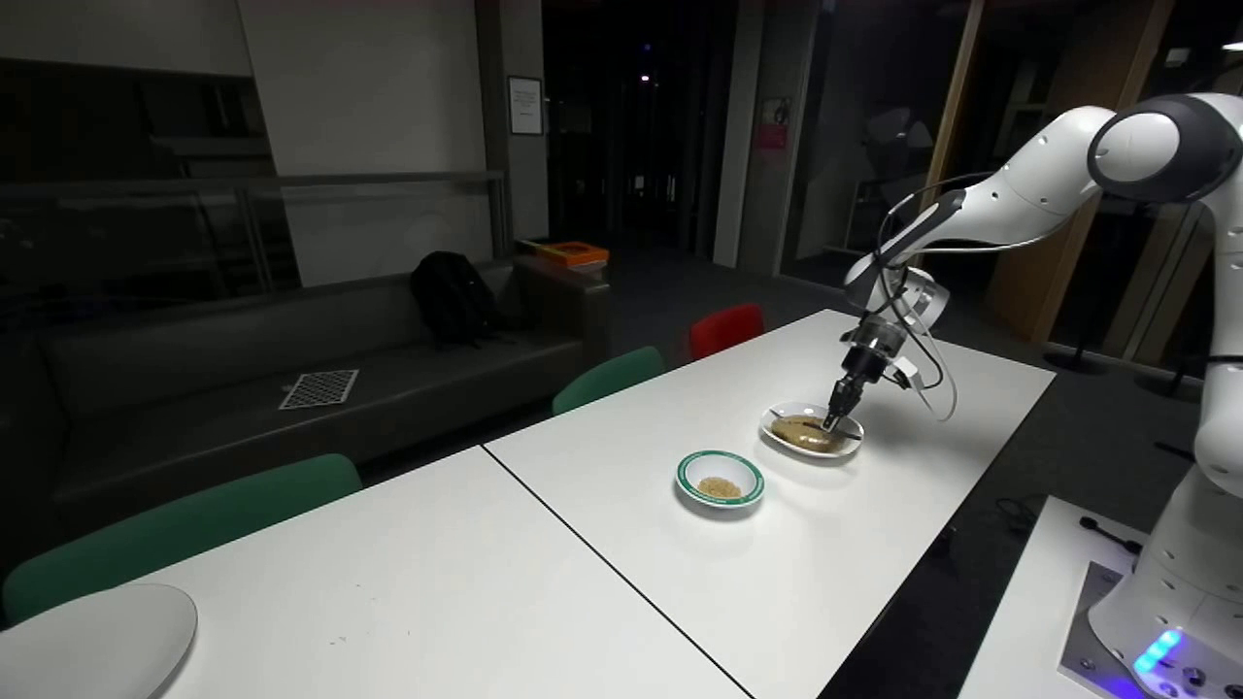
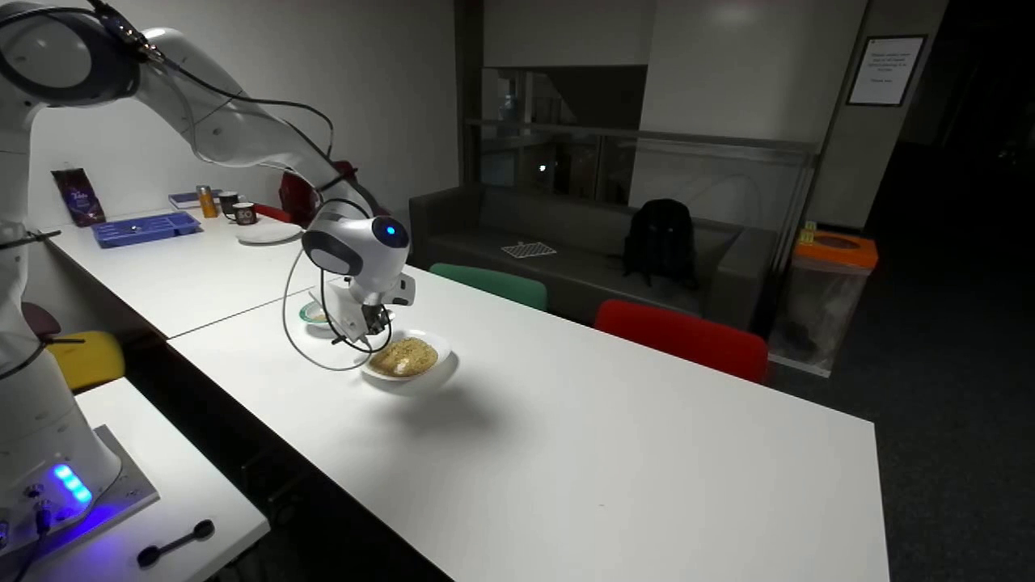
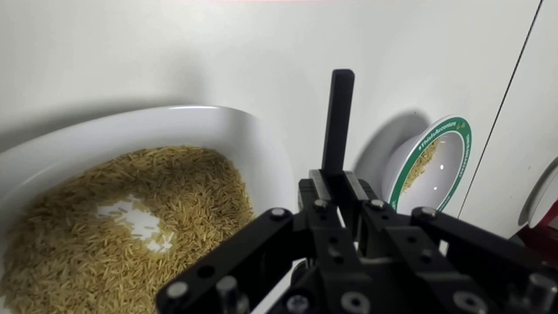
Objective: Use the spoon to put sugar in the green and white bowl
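Observation:
My gripper (image 3: 335, 185) is shut on the spoon (image 3: 338, 122); its flat black handle sticks up beyond the fingertips in the wrist view, and its scooping end is hidden. The sugar (image 3: 205, 196), brown rice-like grains, fills a white oval dish (image 3: 187, 124) at the left of that view, with a bare patch near its middle. In an exterior view, the gripper (image 1: 831, 423) points down over this dish (image 1: 785, 449). Right of the jaws, the green and white bowl (image 3: 449, 192) holds a small heap of similar grains; in an exterior view the arm partly covers the bowl (image 2: 307, 314).
A pale plate (image 1: 97, 641) lies on the long white table (image 1: 466, 582). Farther along stand a blue tray (image 2: 145, 229), dark mugs (image 2: 242, 212), an orange-capped jar (image 2: 207, 202) and a purple packet (image 2: 79, 196). Green (image 2: 489, 284) and red chairs (image 2: 683, 335) line the table's far side.

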Robot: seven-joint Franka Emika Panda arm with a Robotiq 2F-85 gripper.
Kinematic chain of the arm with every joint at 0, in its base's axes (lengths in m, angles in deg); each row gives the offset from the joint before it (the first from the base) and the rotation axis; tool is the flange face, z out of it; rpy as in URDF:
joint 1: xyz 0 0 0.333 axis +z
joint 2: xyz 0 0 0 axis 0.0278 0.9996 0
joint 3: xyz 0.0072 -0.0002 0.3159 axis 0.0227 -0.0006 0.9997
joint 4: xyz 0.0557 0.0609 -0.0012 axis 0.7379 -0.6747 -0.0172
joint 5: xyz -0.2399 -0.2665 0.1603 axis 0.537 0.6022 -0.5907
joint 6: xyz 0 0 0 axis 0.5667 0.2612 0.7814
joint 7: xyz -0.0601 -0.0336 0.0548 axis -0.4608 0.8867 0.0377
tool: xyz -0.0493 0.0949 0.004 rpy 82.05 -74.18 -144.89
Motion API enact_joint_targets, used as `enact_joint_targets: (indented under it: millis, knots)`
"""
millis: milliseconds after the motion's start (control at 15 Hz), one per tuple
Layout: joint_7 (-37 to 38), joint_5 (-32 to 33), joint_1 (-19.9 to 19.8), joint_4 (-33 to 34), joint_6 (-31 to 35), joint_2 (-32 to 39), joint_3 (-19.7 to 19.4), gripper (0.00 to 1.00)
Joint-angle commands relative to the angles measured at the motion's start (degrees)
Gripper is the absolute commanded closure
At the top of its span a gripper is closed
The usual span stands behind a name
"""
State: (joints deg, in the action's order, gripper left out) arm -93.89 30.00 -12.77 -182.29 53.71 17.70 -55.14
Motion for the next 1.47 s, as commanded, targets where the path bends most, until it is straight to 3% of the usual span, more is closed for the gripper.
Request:
enact_joint_targets:
  millis: [0,1400]
  knots:
    - [0.5,-0.1,-1.2,2.3,-2.3,1.5,-0.2,0.97]
    - [2.3,-0.6,-3.3,6.6,-3.9,8.3,0.4,0.97]
